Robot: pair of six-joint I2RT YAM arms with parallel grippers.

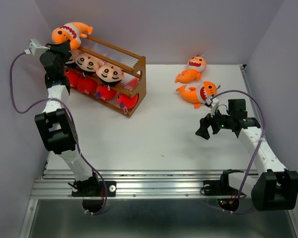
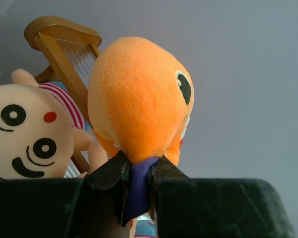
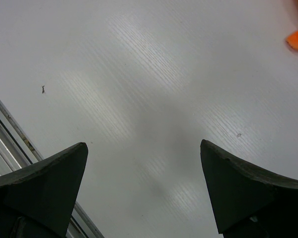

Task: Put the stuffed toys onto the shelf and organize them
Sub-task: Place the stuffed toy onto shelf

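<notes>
Now left claw [image 2: 138, 171] pinches orange shark [image 2: 139, 99] by purple tag [image 2: 139, 191], body clear of jaws at shelf [image 1: 140, 74] top, likely for top-tier placement; right claw [image 3: 144, 186] wide, empty, over counter [image 1: 154, 134] near loose sharks [image 1: 198, 93].

Fuzzy plush shark [image 2: 139, 99], glossy wd shelf [image 1: 142, 77]

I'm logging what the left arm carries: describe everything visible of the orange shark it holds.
The orange shark is a soft plush in fuzzy orange fabric, with a black oval eye and a white toothy mouth. The left gripper pinches a purple tab at its underside, jaws nearly closed. It is held up at the top left end of the shelf, beside a boy doll. Whether it touches the shelf is unclear.
</notes>
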